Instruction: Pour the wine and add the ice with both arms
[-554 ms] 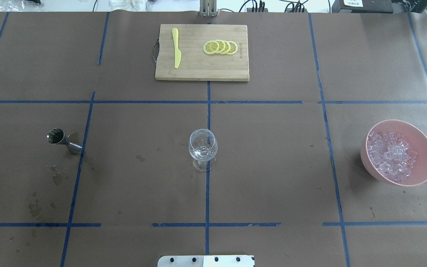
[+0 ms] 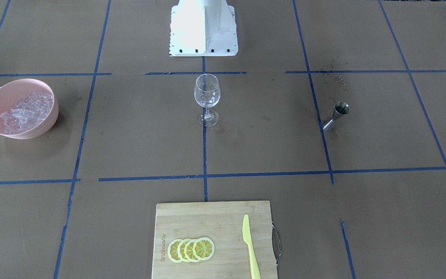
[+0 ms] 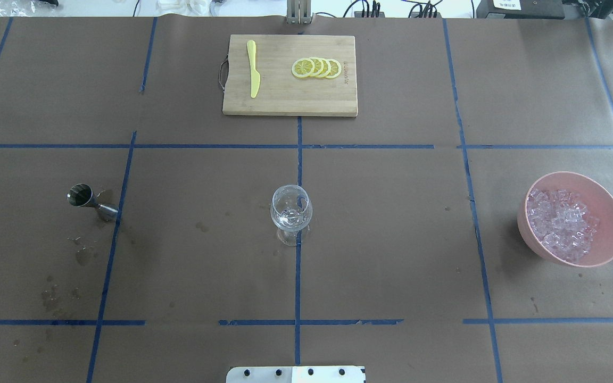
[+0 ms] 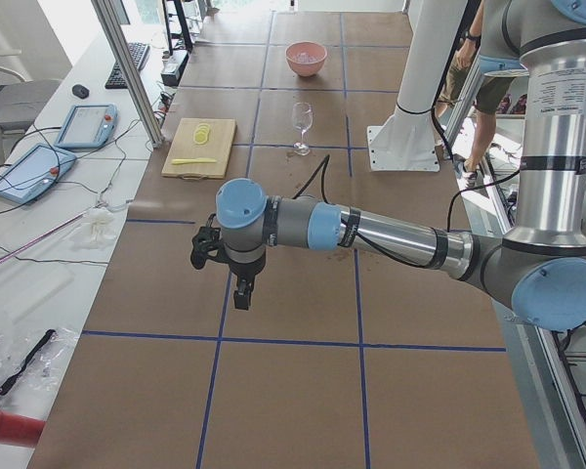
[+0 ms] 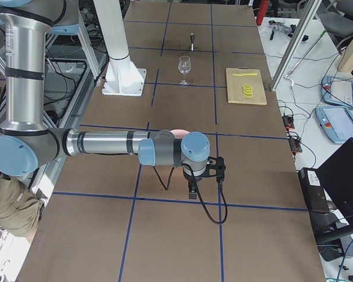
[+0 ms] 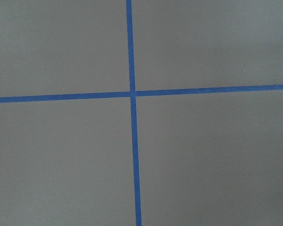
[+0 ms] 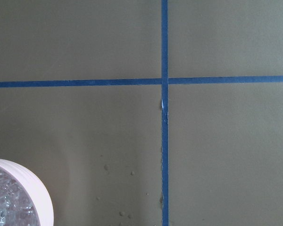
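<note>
Left arm: the left arm (image 4: pixel 371 230) reaches level over bare brown paper at the table's left end, well apart from every item. It is on the move.
Left gripper: the left gripper (image 4: pixel 241 301) hangs straight down above a blue tape cross (image 6: pixel 132 92). Only the side view catches it, so I cannot tell whether its fingers are apart or together.
Jigger: the steel jigger (image 3: pixel 91 201) stands upright in the left arm's half, just beside a tape line, where that arm can reach it for the pour.
Wine: the wine is too faint to place. The jigger's cup looks dark inside, but I cannot tell if it holds liquid. Damp spots (image 3: pixel 80 256) mark the paper near it.
Wine glass: the wine glass (image 3: pixel 291 210) stands upright on the centre tape line, between the 2 arms so either can serve it. There are glints low in its bowl, but I cannot tell whether they are cubes or reflections.
Cutting board: on the far side at centre, the cutting board (image 3: pixel 285 101) carries 4 lemon slices (image 3: pixel 317 68) and a yellow knife (image 3: pixel 253 69), well apart from the glass.
Bowl: the pink bowl (image 3: pixel 607 205) sits in the right arm's half, mirroring the jigger.
Ice: the ice (image 3: pixel 564 223) is heaped inside that bowl.
Right arm: the right arm (image 5: pixel 106 143) lies level at the right end.
Right gripper: the right gripper (image 5: pixel 192 195) points down near the bowl but not over it. Whether it is apart or together, I cannot tell.
</note>
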{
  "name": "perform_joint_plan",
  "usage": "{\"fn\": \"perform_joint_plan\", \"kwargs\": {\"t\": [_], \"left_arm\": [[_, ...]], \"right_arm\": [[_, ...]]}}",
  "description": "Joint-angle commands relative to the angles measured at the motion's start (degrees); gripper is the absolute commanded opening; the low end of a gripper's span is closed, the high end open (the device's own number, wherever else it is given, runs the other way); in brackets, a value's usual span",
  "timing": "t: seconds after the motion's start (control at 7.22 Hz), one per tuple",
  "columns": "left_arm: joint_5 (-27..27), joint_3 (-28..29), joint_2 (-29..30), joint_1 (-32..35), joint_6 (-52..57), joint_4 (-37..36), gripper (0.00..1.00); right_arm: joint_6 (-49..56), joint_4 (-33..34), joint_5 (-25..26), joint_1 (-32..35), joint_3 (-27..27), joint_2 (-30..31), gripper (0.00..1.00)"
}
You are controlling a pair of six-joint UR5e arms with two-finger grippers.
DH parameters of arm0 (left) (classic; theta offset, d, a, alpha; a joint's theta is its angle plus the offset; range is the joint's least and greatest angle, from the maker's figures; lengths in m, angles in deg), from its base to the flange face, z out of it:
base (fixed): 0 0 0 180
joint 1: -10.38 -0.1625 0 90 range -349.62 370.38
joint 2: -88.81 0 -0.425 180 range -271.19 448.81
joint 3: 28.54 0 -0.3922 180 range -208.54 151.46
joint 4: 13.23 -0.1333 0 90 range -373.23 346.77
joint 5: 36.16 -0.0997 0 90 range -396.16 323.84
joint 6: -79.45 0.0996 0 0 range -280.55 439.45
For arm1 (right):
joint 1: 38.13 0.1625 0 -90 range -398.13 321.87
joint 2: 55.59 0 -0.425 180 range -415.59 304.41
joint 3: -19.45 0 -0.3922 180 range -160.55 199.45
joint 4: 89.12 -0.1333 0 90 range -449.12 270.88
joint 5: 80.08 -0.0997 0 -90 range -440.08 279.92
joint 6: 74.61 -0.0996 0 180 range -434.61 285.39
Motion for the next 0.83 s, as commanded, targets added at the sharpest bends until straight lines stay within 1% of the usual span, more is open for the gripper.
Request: {"fn": "perform_joint_plan", "kwargs": {"t": [0.0,0.14,0.28,0.42,0.55,0.69], "left_arm": [[-0.21,-9.20,2.04,0.00,-1.79,-0.13,1.00],[-0.21,-13.86,2.40,-0.69,-7.99,-0.04,1.00],[-0.21,-18.17,2.49,-2.96,-12.49,0.04,1.00],[-0.21,-21.08,2.40,-6.03,-18.27,0.22,1.00],[-1.25,-23.64,2.40,-9.46,-23.81,1.26,1.00],[-4.83,-25.57,2.14,-13.49,-30.74,4.06,1.00]], "right_arm": [[-0.19,0.05,-0.36,0.00,2.14,0.08,1.00],[-0.19,0.05,0.17,-0.09,3.11,-0.09,1.00],[-0.11,0.31,0.43,-0.35,3.64,-0.61,1.00],[-0.19,0.57,0.00,-0.44,3.74,-0.53,1.00],[-0.28,0.58,-0.35,-0.44,3.56,-1.23,1.00],[-0.19,0.06,-0.44,-0.44,3.56,-1.15,1.00]]}}
